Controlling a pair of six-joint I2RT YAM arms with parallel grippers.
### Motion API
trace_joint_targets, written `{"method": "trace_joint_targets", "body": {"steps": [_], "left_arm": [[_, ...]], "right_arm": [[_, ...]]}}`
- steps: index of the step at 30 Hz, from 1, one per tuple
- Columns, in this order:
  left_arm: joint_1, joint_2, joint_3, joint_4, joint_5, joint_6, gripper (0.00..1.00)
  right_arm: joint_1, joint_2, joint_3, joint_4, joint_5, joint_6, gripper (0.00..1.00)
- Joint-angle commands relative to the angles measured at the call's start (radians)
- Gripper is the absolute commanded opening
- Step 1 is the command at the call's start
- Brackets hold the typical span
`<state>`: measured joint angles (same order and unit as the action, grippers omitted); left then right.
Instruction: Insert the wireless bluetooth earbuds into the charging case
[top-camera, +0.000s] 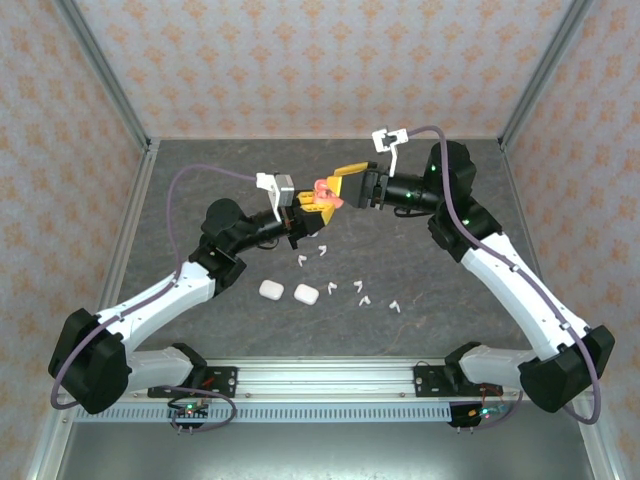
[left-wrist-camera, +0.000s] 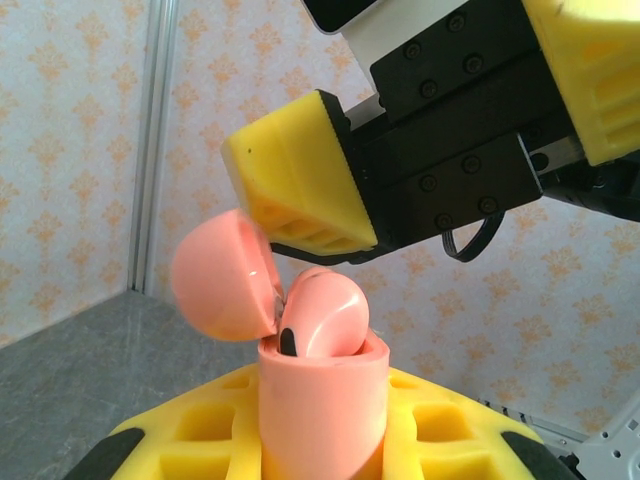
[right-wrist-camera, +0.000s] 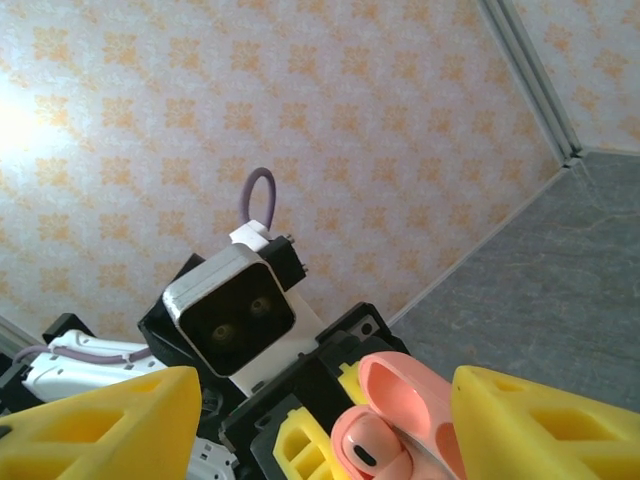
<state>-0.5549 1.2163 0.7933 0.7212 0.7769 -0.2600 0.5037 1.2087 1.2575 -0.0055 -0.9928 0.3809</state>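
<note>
My left gripper (top-camera: 305, 207) is shut on a coral-pink charging case (left-wrist-camera: 322, 410) and holds it upright above the table. The case's lid (left-wrist-camera: 215, 275) is swung open to the left. A coral-pink earbud (left-wrist-camera: 322, 315) sits in the case mouth, its rounded head sticking up. My right gripper (top-camera: 346, 187) hovers right at the case with its yellow fingers (right-wrist-camera: 545, 430) open on either side of the open case (right-wrist-camera: 410, 410), nothing pinched between them. Several white earbuds (top-camera: 360, 292) lie loose on the table below.
Two closed white cases (top-camera: 271, 289) (top-camera: 306, 293) lie side by side near the front of the grey table (top-camera: 450, 200). Papered walls and metal posts (top-camera: 105, 75) enclose the table on three sides.
</note>
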Motion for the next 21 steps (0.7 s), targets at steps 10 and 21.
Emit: {"method": "trace_joint_targets", "body": {"steps": [10, 21], "left_arm": [[-0.006, -0.029, 0.015, 0.021, -0.021, 0.021, 0.00], [-0.007, -0.017, 0.022, 0.002, -0.027, 0.030, 0.00]], "right_arm": [[0.009, 0.012, 0.021, -0.129, 0.056, -0.074, 0.80], [0.009, -0.010, 0.020, -0.055, -0.036, -0.032, 0.63]]}}
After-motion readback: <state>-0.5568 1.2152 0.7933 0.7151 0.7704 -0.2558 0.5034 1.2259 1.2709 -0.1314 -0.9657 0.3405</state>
